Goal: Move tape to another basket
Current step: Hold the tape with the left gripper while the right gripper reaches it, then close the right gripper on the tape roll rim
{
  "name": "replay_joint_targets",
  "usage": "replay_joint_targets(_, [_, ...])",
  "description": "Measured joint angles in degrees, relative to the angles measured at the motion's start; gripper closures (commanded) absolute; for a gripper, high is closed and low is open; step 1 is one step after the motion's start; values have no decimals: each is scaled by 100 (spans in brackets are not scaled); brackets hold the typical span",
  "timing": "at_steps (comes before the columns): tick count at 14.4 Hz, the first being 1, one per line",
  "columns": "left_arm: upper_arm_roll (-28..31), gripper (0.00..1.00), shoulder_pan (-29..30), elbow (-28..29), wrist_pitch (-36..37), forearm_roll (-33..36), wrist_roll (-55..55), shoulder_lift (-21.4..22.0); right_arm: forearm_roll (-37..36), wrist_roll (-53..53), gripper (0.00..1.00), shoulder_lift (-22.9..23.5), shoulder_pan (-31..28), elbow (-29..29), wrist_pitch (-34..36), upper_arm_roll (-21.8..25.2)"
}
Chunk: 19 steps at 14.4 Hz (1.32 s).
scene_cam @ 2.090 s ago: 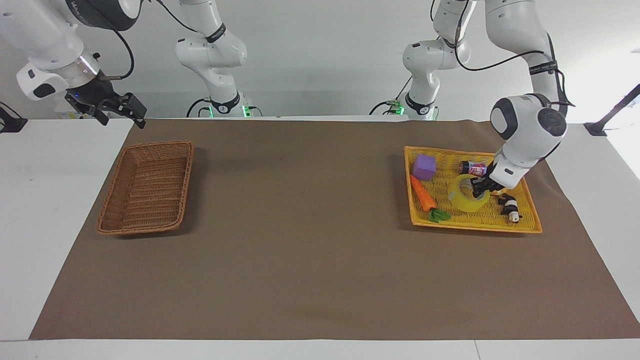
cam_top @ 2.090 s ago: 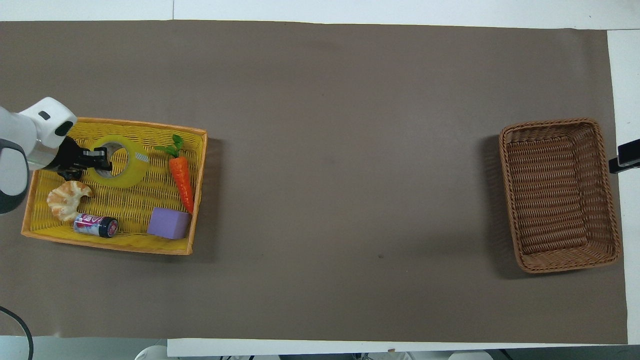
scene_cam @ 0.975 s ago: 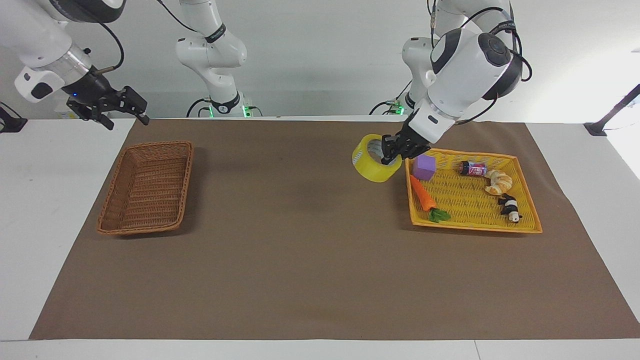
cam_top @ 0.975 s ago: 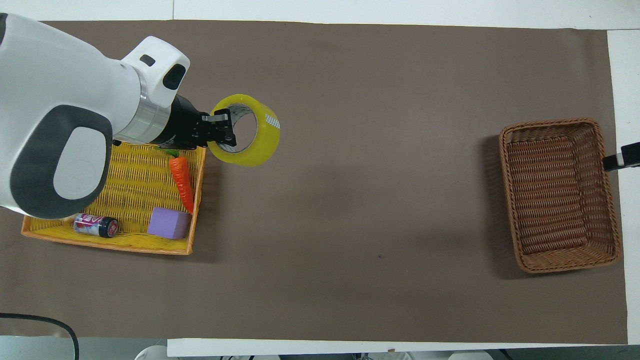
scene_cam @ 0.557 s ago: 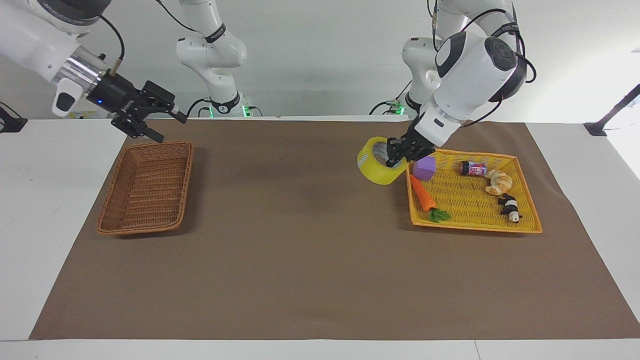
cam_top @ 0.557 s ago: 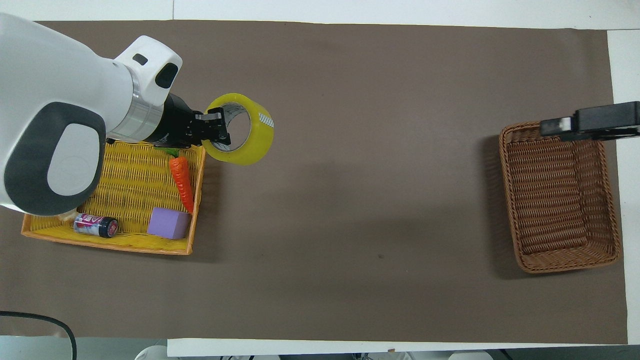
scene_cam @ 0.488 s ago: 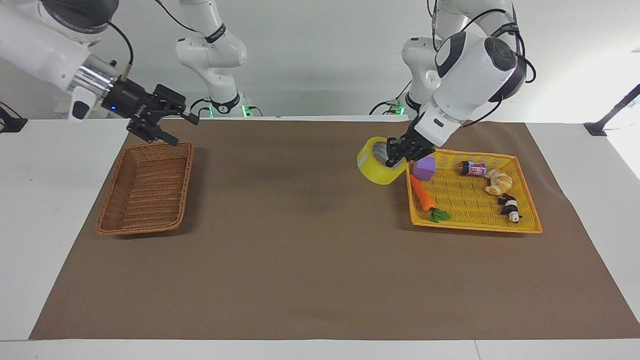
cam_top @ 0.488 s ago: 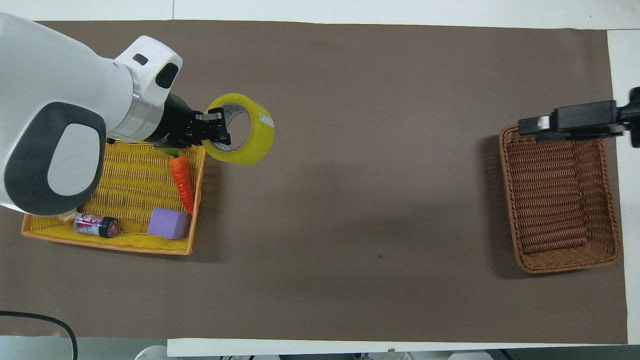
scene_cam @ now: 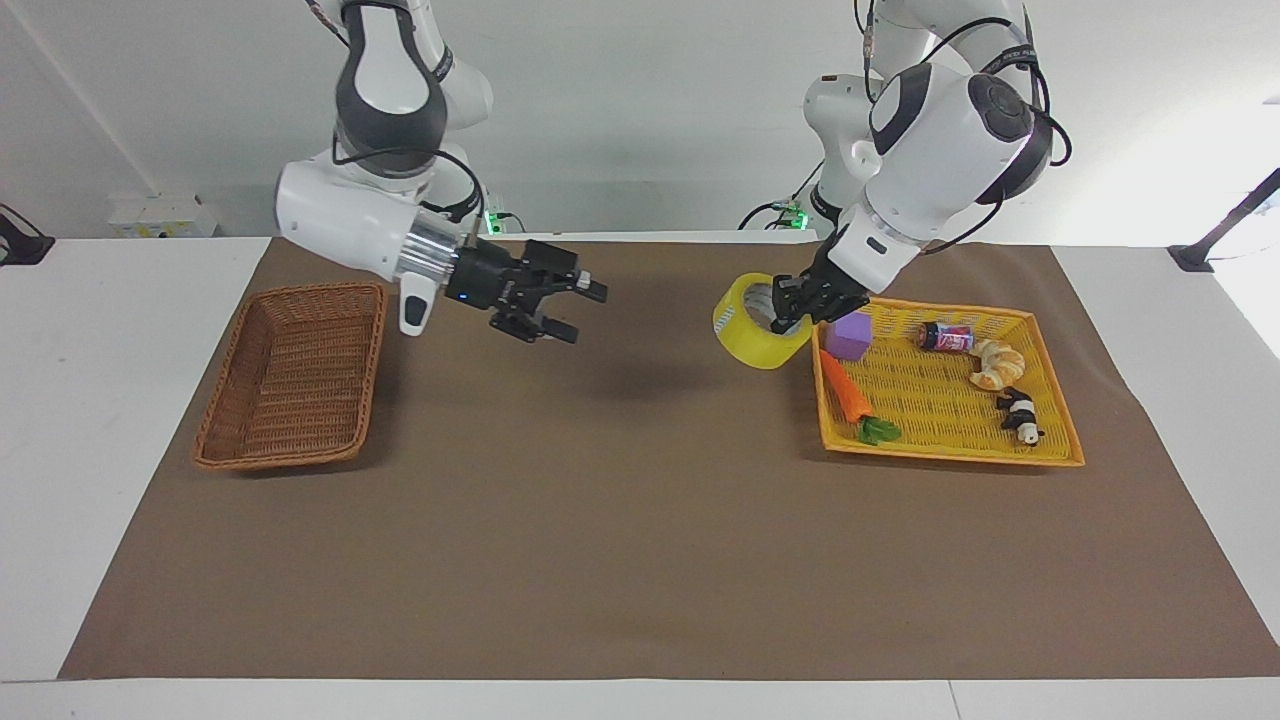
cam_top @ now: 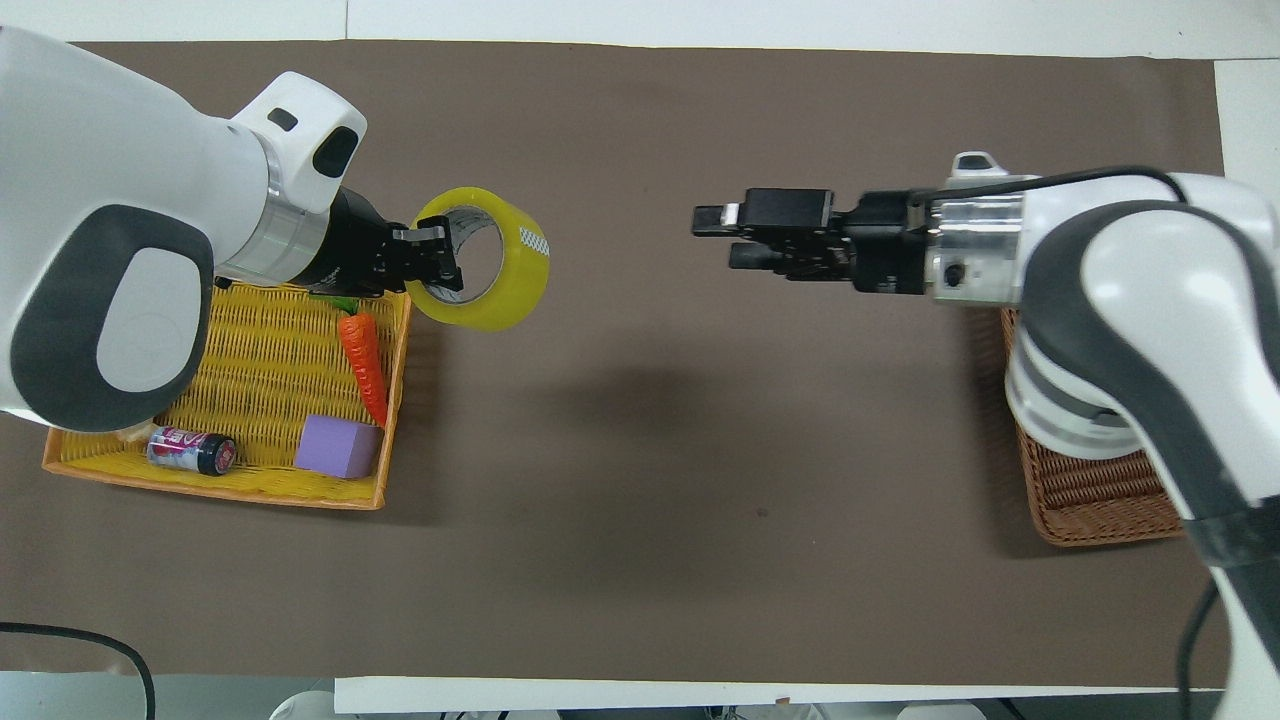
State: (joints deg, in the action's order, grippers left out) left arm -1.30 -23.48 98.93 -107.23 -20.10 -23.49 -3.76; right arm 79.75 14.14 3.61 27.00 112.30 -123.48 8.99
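The yellow tape (scene_cam: 748,338) hangs in the air, held by my left gripper (scene_cam: 790,305), which is shut on the roll's wall with one finger inside the core. It is over the brown mat, just beside the yellow tray's (scene_cam: 950,455) edge. In the overhead view the tape (cam_top: 522,290) and left gripper (cam_top: 437,272) show the same grip. My right gripper (scene_cam: 575,311) is open and empty over the mat's middle, pointing at the tape with a clear gap between them; it also shows in the overhead view (cam_top: 722,238). The brown wicker basket (scene_cam: 295,375) stands empty at the right arm's end.
The yellow tray (cam_top: 250,400) holds a carrot (scene_cam: 847,388), a purple block (scene_cam: 850,333), a can (scene_cam: 945,336), a croissant (scene_cam: 995,363) and a small panda toy (scene_cam: 1018,413). In the overhead view my right arm covers most of the basket (cam_top: 1090,500).
My left gripper lifted the tape out of the yellow tray and now holds it still beside it. My right gripper swung from over the basket to over the mat's middle, toward the tape.
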Motion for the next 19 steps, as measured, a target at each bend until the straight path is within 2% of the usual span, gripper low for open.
replay_joint_targets(2, [-7,100,-13,0,0,-1,0,0,385,-353,0,123,510,-63,-555,-2])
replay_joint_targets(5, [-8,100,-13,0,0,-1,0,0,434,-625,0,174,916,-201,-943,-5])
replay_joint_targets(9, [-8,100,-13,28,0,-2,0,0,412,-636,0,198,1091,-282,-1122,1])
replay_joint_targets(12, [-8,98,-13,37,-17,-2,0,1,45,-633,0,263,1261,-370,-1302,-2])
replay_joint_targets(19, [0,98,-10,39,-193,-2,1,2,-91,-633,1,331,1262,-499,-1314,12])
